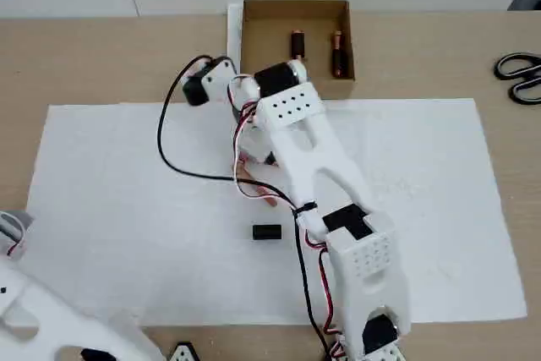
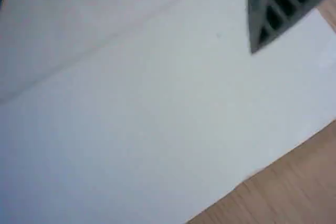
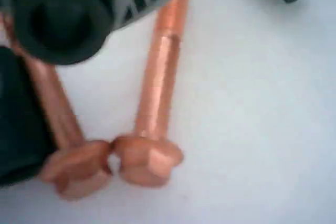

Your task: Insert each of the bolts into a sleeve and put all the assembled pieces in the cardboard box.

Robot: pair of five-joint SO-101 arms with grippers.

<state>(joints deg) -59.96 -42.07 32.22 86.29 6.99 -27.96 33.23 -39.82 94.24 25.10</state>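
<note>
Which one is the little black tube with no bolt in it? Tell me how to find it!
Look at the big white paper on the table. Near its middle, the sleeve lies all alone. It is short and plain black with no copper showing, unlike the two pieces in the cardboard box.

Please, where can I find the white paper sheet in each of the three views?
High view: the white paper sheet covers the middle of the wooden table, next to the cardboard box.
Left wrist view: the sheet lies beside a strip of the table.
Right wrist view: the sheet lies under two copper bolts.
Shared landmark: the sheet's edge against the table, in the high and left wrist views.
</note>
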